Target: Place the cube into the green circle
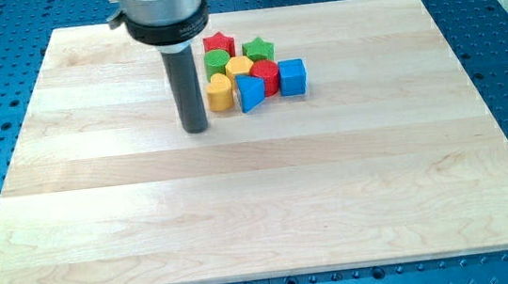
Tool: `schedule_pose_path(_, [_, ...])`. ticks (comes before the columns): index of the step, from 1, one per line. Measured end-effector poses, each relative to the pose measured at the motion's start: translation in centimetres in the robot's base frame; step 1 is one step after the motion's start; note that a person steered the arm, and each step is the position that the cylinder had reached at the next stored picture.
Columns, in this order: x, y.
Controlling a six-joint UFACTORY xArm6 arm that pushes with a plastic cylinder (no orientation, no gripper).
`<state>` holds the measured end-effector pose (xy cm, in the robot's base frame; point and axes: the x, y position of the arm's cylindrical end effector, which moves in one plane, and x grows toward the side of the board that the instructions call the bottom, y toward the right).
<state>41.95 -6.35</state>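
The blue cube (293, 76) sits at the right end of a tight cluster of blocks near the view's top centre. The green circle block (217, 62) lies at the cluster's left, partly behind the yellow blocks. My tip (196, 128) rests on the board just left of the cluster, a short gap from the yellow heart-like block (220, 93). The cluster lies between my tip and the cube.
Also in the cluster: a red star (218, 43), a green star (258, 49), a yellow hexagon (239, 66), a red block (267, 75) and a blue triangle (250, 93). The wooden board (242, 209) lies on a blue perforated table (506, 21).
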Motion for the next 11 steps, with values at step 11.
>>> schedule_pose_path(11, [-4.2, 21.7])
